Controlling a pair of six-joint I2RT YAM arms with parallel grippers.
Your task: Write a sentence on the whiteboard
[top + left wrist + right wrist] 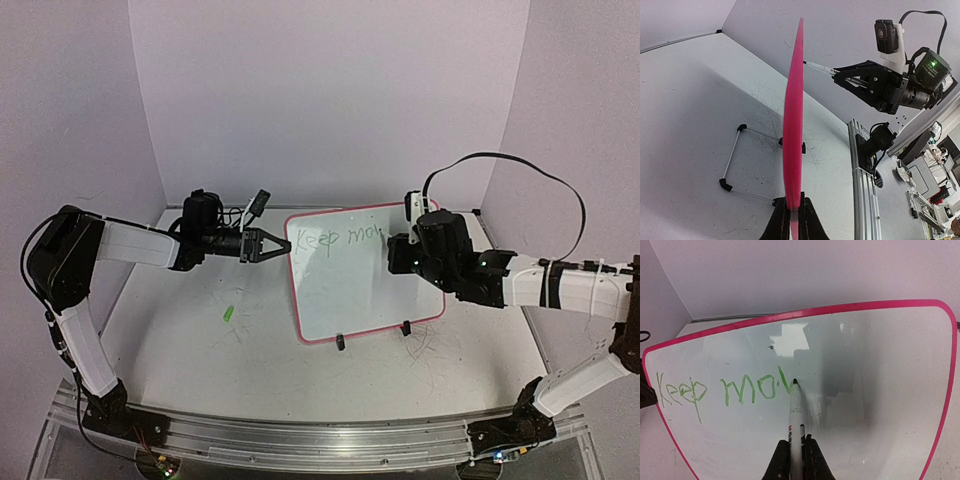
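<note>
Fingers around marker at "Keep mov"

- Top view: bright, even diffuse light, purple cast on walls; only faint soft shadows on table.
- Right wrist: white rectangular glare patch on glossy whiteboard, dark blurry reflection right of marker.
- Both wrist views: heavy wide-angle bowing, whiteboard frame curves at edges.
- Left wrist: sharp mid-frame, bottom edge dark and soft.
</note>
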